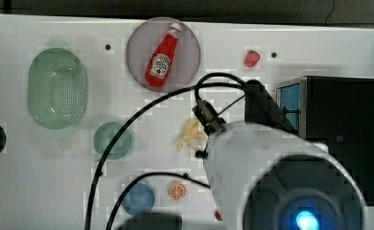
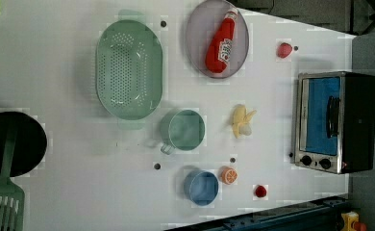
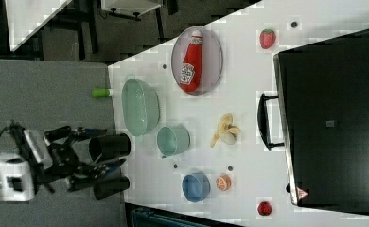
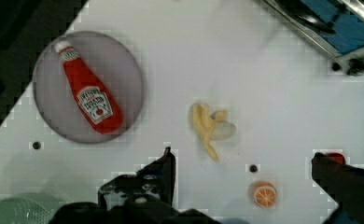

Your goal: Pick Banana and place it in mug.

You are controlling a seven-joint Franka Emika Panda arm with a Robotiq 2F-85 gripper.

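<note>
**Banana waits on the table, fingers spread above it**

Banana (image 2: 242,121) lies bare on the white table (image 2: 60,72), untouched, between the mug (image 2: 183,130) and the toaster oven (image 2: 334,122). In the left view the mug stands just to its left, upright and empty, with its small handle at the lower left. The gripper (image 4: 243,175) hangs well above the table with its two fingers wide apart and nothing between them; in the wrist view the banana sits just ahead of the gap.

The pick has not begun, so the risks are all ahead. The banana is lumpy and lopsided, with a thin stem, so a grip that lands off-centre or on the stem could let it twist or slip out. It looks about as wide as the mouth of the mug, so a drop that is off-line or tilted could leave it perched on the rim or knock the light mug over. The big colander (image 2: 129,69) is green too and close to the mug, and could be taken for it.

By count: one banana, one mug, one colander, one blue cup (image 2: 201,187), one orange slice (image 2: 229,175), one ketchup bottle (image 2: 221,43) lying on one grey plate (image 2: 196,29), one strawberry (image 2: 284,49), one small red fruit (image 2: 260,191), one toaster oven, one black pan (image 2: 12,143) and one green spatula (image 2: 2,204).
</note>
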